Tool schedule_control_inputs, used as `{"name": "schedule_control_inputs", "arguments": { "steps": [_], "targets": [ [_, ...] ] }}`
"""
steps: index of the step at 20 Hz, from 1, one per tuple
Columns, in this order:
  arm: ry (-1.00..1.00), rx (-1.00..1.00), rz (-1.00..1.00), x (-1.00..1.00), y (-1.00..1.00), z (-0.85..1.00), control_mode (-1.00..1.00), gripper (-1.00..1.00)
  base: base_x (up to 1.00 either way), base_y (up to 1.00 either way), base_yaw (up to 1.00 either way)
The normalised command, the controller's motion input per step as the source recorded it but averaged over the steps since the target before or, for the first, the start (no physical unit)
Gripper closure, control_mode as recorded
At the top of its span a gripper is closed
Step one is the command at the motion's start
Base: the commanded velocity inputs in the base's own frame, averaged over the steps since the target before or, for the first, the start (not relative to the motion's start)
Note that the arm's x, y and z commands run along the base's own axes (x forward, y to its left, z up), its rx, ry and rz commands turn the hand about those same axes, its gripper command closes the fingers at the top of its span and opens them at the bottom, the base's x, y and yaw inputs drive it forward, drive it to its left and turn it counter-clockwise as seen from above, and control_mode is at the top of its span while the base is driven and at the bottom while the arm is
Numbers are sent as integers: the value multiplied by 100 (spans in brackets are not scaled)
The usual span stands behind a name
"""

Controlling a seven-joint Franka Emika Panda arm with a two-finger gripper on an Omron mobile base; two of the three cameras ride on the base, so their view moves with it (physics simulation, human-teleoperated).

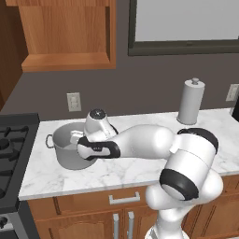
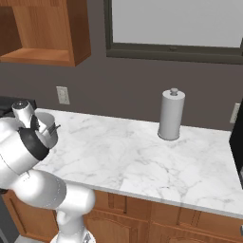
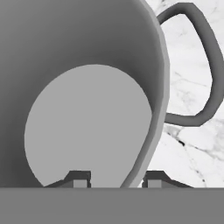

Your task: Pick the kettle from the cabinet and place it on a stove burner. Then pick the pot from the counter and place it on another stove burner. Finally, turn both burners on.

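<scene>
The pot [image 1: 65, 145] stands on the white marble counter [image 1: 56, 176], just right of the black stove [image 1: 11, 154] and its burner grates [image 1: 10, 135]. My gripper [image 1: 77, 139] reaches down over the pot's near rim. In the hand view my gripper [image 3: 117, 181] is open, with the pot's wall [image 3: 151, 131] between its fingertips [image 3: 78, 178]: one inside the pot, one outside. A loop handle [image 3: 211, 65] curves off the pot's side. The wooden cabinet [image 1: 70, 32] hangs above. The kettle is out of view.
A tall grey cylinder with a knob top [image 1: 191, 101] stands at the back of the counter [image 2: 133, 152], far right of the pot. A wall socket [image 1: 73, 101] is behind the pot. Brown cupboard fronts [image 1: 121, 214] run below the counter edge.
</scene>
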Motion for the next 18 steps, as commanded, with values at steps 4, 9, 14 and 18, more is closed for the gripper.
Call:
{"name": "schedule_control_inputs", "arguments": {
  "steps": [4, 9, 14, 18],
  "targets": [
    [0, 0, 0, -2, 0, 0, -100, 100, 0, 0, 0],
    [0, 0, -2, -23, -4, 2, -100, 100, 0, 0, 0],
    [-1, 0, -3, -32, -1, 15, -100, 100, 0, 0, 0],
    [-2, 0, -3, -35, -1, 32, -100, 100, 0, 0, 0]
  ]
}}
